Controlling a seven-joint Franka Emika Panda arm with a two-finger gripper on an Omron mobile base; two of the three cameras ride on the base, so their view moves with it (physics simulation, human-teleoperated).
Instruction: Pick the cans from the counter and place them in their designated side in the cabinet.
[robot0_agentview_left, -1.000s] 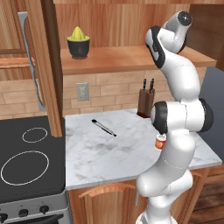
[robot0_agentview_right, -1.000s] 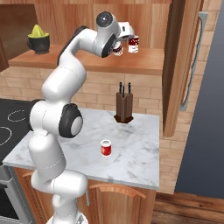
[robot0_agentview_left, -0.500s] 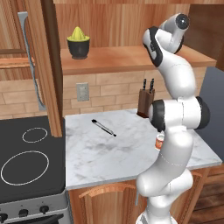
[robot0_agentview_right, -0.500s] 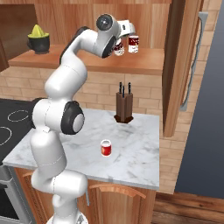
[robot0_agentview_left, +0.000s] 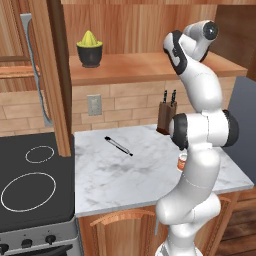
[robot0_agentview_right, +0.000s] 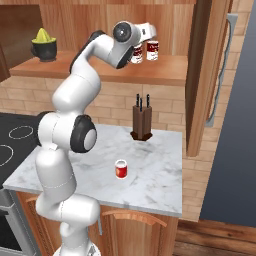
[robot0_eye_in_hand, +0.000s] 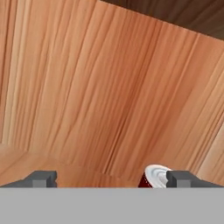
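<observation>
The wooden cabinet (robot0_agentview_right: 165, 75) spans the wall, its long shelf board running above the white marble counter (robot0_agentview_left: 125, 175). The black stove top (robot0_agentview_left: 30, 195) with its white rings is cut off at the left edge in the left base view. The white arm reaches up to the shelf's right end, and its gripper (robot0_agentview_right: 145, 40) sits there with the jaws spread wide, clamped on nothing.

One dark red can (robot0_agentview_right: 152, 50) with a white band stands upright on the shelf just beside the gripper, free of the fingers; in the hand view only its silver top (robot0_eye_in_hand: 155, 176) peeks up beside one finger tip. A second dark red can shows just left of it, partly hidden behind the arm. The orange-red can (robot0_agentview_right: 120, 169) stands upright on the counter, near the front edge; from the left side the arm covers part of it. The labels carry marks too small to read.

A knife block (robot0_agentview_right: 142, 123) stands at the back of the counter, a yellow juicer (robot0_agentview_left: 89, 48) in its dark bowl at the shelf's left end, and a dark pen-like tool (robot0_agentview_left: 118, 146) lies on the marble.
</observation>
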